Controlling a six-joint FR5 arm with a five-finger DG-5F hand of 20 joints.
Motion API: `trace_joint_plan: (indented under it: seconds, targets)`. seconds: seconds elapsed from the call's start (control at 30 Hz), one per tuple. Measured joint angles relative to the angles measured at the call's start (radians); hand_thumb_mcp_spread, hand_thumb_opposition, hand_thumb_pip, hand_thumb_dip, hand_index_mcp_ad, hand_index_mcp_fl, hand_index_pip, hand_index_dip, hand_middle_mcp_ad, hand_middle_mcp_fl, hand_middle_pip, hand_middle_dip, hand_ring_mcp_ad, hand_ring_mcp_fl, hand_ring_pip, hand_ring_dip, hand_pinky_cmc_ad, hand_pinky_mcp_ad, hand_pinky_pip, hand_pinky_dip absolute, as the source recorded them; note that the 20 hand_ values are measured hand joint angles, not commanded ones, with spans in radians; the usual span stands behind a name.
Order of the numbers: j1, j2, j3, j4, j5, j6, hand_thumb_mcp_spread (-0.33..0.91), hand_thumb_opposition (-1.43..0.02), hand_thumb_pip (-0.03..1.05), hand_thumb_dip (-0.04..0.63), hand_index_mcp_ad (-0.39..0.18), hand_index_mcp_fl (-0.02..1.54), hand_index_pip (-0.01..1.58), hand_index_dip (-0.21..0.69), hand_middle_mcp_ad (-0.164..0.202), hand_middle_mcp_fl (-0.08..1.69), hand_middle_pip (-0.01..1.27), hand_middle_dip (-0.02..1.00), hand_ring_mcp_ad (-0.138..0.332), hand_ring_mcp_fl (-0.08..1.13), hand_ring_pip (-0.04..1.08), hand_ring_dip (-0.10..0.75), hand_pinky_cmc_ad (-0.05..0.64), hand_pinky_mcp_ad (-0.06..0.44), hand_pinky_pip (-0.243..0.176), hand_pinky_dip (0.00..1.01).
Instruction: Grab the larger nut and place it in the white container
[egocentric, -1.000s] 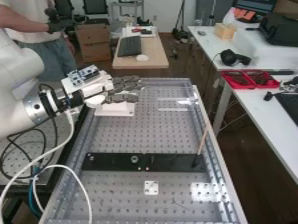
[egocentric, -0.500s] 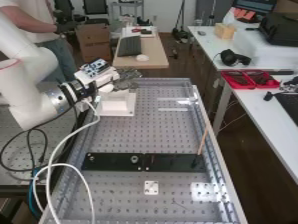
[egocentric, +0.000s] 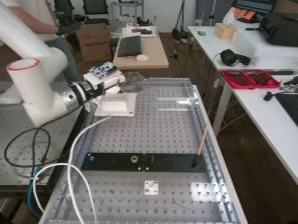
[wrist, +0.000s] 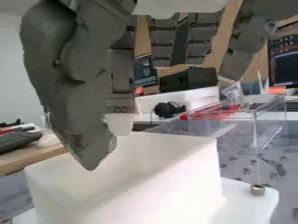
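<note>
A: First item, what did we list?

B: We entered one white container (egocentric: 116, 105), open-topped, on a flat base, upper left of the high view. Contents: unread by us, the floor being hidden.

A: And the red tray (egocentric: 229, 82)?

B: Upper right, on the white table (egocentric: 266, 117); two compartments, small dark pieces in both.

A: The hand (egocentric: 134, 78)?

B: Upper left, close above the container. Spread, pressed together or pinching: we could not tell. Contact with the rim: likewise.

A: The larger nut?

B: We noted a round, nut-like piece (egocentric: 134, 159) on the black plate (egocentric: 110, 162), lower middle of the high view. Whether it was the larger nut, we could not tell.

A: Differences between views?

B: From the high view we took the whole black plate, a thin stick (egocentric: 202, 141) leaning up at its right end, and a small white plate (egocentric: 151, 185) nearer the bottom edge. From the wrist view we took the container's pale outer wall and a metal fastener (wrist: 257, 190) at a corner of its base.
</note>
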Motion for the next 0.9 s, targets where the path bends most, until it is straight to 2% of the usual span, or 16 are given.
trace_joint_plan:
  seconds: [0.1, 0.27, 0.47, 0.73, 0.9]
  targets:
    - [-0.008, -0.002, 0.007, -0.034, 0.002, -0.021, 0.40, -0.98, 0.66, 0.188, -0.188, 0.19, 1.46, 0.021, 0.070, 0.01, 0.14, 0.20, 0.145, 0.00, 0.13, 0.126, 0.344, 0.300, -0.106, 0.55]
    - [-0.025, 0.003, 0.007, -0.045, -0.005, -0.018, 0.40, -0.95, 0.66, 0.190, -0.194, 0.04, 1.28, -0.056, 0.070, 0.00, 0.14, 0.20, 0.145, 0.00, 0.13, 0.126, 0.349, 0.302, -0.106, 0.56]
    - [-0.061, 0.041, 0.007, -0.042, 0.011, 0.019, 0.38, -0.95, 0.71, 0.188, -0.194, 0.02, 1.18, -0.108, 0.070, 0.00, 0.14, 0.20, 0.145, 0.00, 0.13, 0.126, 0.349, 0.302, -0.106, 0.60]
    - [-0.155, 0.194, 0.016, -0.089, 0.089, 0.090, 0.34, -0.91, 0.69, 0.188, -0.190, 0.02, 0.95, -0.120, 0.070, 0.00, 0.14, 0.20, 0.145, 0.00, 0.13, 0.126, 0.349, 0.304, -0.106, 0.60]
    - [-0.208, 0.293, 0.030, -0.152, 0.160, 0.105, 0.28, -0.88, 0.67, 0.188, -0.190, 0.02, 0.80, -0.120, 0.070, 0.00, 0.14, 0.20, 0.145, 0.00, 0.13, 0.126, 0.347, 0.305, -0.110, 0.65]
